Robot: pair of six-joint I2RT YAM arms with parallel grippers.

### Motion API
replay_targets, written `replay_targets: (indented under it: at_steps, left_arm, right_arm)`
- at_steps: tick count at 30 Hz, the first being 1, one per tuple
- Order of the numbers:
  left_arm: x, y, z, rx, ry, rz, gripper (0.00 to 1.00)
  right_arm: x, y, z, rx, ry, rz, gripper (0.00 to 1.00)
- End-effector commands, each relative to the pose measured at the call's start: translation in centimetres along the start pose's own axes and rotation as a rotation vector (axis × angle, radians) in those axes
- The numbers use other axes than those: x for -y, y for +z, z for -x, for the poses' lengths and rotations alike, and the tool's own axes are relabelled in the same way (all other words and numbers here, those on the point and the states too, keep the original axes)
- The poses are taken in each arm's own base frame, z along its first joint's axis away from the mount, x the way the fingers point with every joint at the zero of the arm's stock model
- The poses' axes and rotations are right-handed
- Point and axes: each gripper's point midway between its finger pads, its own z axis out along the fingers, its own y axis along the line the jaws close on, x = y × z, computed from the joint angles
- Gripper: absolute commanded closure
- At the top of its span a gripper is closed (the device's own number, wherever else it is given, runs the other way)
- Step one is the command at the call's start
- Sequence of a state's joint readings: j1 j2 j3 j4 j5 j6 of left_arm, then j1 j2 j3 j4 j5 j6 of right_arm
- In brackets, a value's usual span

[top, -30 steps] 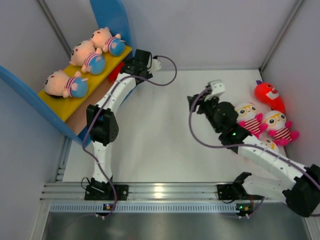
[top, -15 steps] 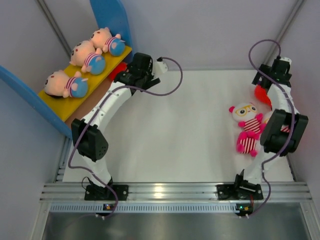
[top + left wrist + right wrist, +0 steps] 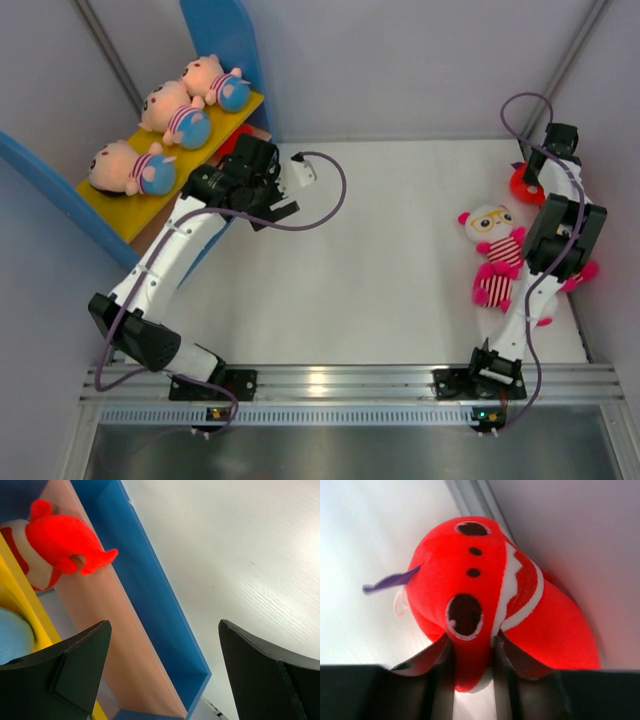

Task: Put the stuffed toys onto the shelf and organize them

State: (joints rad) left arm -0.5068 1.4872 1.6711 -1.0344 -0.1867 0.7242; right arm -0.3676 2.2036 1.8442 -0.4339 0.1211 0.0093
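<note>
The shelf (image 3: pixel 108 203) stands at the back left. Three peach dolls (image 3: pixel 175 112) lie on its yellow upper board. One red creature (image 3: pixel 55 545) lies on the tan lower board (image 3: pixel 100 630). My left gripper (image 3: pixel 262 182) hovers just off the shelf's open end, jaws wide open and empty (image 3: pixel 165 670). In the far right corner my right gripper (image 3: pixel 472 665) is shut on the lower edge of a second red creature (image 3: pixel 485 595), which rests against the wall (image 3: pixel 524 186). A white owl (image 3: pixel 495 255) lies on the table beside the right arm.
A second owl (image 3: pixel 580 272) is mostly hidden behind the right forearm. The shelf's blue side panel (image 3: pixel 150 605) runs right under my left fingers. Grey enclosure walls close in the table; the right wall (image 3: pixel 580 540) is right behind the red creature.
The left gripper drew back and up from the shelf and opened wider. The right arm swung from over the middle of the table to the far right corner and closed on the red creature.
</note>
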Motion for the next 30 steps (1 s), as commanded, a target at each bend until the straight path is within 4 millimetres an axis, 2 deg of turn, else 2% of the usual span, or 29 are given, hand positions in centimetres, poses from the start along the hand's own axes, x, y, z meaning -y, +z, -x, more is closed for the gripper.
replay_targets:
  at_steps: [1, 2, 3, 4, 5, 7, 8, 9, 10, 11, 12, 13, 15, 16, 17, 19, 20, 22, 23, 24, 25, 26, 27, 28, 29, 30]
  left_arm:
    - [1.6, -1.4, -1.3, -0.027, -0.019, -0.056, 0.05]
    - [1.6, -1.4, -1.5, -0.030, -0.021, -0.054, 0.05]
    - [1.4, -1.8, -1.5, -0.025, -0.032, -0.042, 0.05]
    - [1.6, -1.9, -1.7, -0.029, -0.035, -0.044, 0.05]
    - [1.7, -2.0, -1.9, -0.030, -0.038, -0.045, 0.05]
    - [1.8, -3.0, -2.5, -0.025, -0.037, -0.035, 0.05]
    - [2.3, -3.0, -3.0, -0.035, -0.034, -0.042, 0.05]
    - [2.4, -3.9, -3.4, -0.026, -0.035, -0.031, 0.05]
    - [3.2, -4.0, -4.3, -0.045, -0.027, -0.050, 0.06]
    - [3.5, -4.4, -4.7, -0.046, -0.025, -0.054, 0.06]
    - [3.7, -5.4, -5.1, -0.030, -0.022, -0.046, 0.06]
    - [4.5, -5.7, -5.9, -0.038, -0.020, -0.070, 0.05]
    - [4.9, -7.1, -6.4, -0.005, -0.028, -0.056, 0.04]
    - [5.0, -7.6, -6.6, 0.008, -0.034, -0.048, 0.02]
    - [5.2, -7.9, -7.0, 0.010, -0.040, -0.041, 0.02]
    - [5.3, -9.3, -7.4, 0.048, -0.068, -0.010, 0.02]
    - [5.3, -9.9, -7.6, 0.062, -0.070, 0.002, 0.02]
    - [5.3, -11.4, -8.2, 0.102, -0.059, 0.044, 0.02]
    - [5.8, -11.4, -8.8, 0.098, -0.049, 0.043, 0.02]
    - [6.1, -12.3, -9.2, 0.129, -0.050, 0.060, 0.02]
    - [6.8, -12.1, -9.9, 0.123, -0.050, 0.048, 0.02]
    - [7.3, -12.2, -10.2, 0.134, -0.054, 0.047, 0.02]
    - [7.7, -12.9, -10.6, 0.165, -0.060, 0.057, 0.02]
    - [8.4, -12.5, -11.2, 0.157, -0.063, 0.048, 0.02]
    - [8.7, -12.5, -11.5, 0.163, -0.064, 0.048, 0.02]
    - [8.9, -13.0, -11.7, 0.183, -0.076, 0.063, 0.02]
  right_arm:
    - [-0.9, -3.0, 3.6, 0.122, -0.046, 0.085, 0.90]
    - [-1.0, -3.4, 3.7, 0.130, -0.047, 0.085, 1.00]
    - [-1.2, -3.9, 4.2, 0.150, -0.047, 0.087, 1.00]
    - [-1.2, -5.9, 5.7, 0.199, -0.043, 0.083, 1.00]
    - [-2.0, -6.5, 5.2, 0.202, -0.050, 0.082, 1.00]
    - [-3.2, -9.2, 6.6, 0.273, -0.062, 0.087, 1.00]
    - [-4.7, -12.4, 7.6, 0.327, -0.081, 0.092, 1.00]
    - [-5.8, -14.2, 8.1, 0.361, -0.094, 0.100, 1.00]
    - [-6.6, -17.9, 9.5, 0.429, -0.102, 0.112, 1.00]
    - [-9.7, -20.0, 9.2, 0.454, -0.135, 0.158, 1.00]
    - [-11.4, -22.1, 9.2, 0.483, -0.145, 0.198, 1.00]
    - [-15.0, -26.4, 9.0, 0.538, -0.166, 0.286, 1.00]
    - [-18.6, -30.8, 8.2, 0.596, -0.195, 0.375, 1.00]
    - [-19.9, -33.9, 7.9, 0.641, -0.191, 0.426, 1.00]
    - [-23.9, -36.8, 5.8, 0.654, -0.229, 0.535, 1.00]
    - [-26.9, -40.7, 3.7, 0.669, -0.216, 0.650, 1.00]
    - [-30.0, -43.5, 1.1, 0.662, -0.241, 0.743, 1.00]
    - [-32.7, -46.4, -1.5, 0.641, -0.230, 0.843, 1.00]
    - [-35.0, -49.0, -4.3, 0.626, -0.257, 0.925, 1.00]
    - [-36.3, -50.6, -5.4, 0.630, -0.253, 0.974, 1.00]
    - [-37.8, -51.5, -7.2, 0.609, -0.260, 1.019, 1.00]
    - [-39.7, -54.3, -10.4, 0.589, -0.300, 1.113, 1.00]
    - [-40.8, -56.0, -11.7, 0.591, -0.300, 1.165, 1.00]
    - [-41.7, -57.1, -13.1, 0.565, -0.297, 1.205, 1.00]
    - [-43.1, -58.7, -15.7, 0.536, -0.325, 1.249, 1.00]
    - [-43.6, -59.5, -16.7, 0.521, -0.330, 1.270, 1.00]
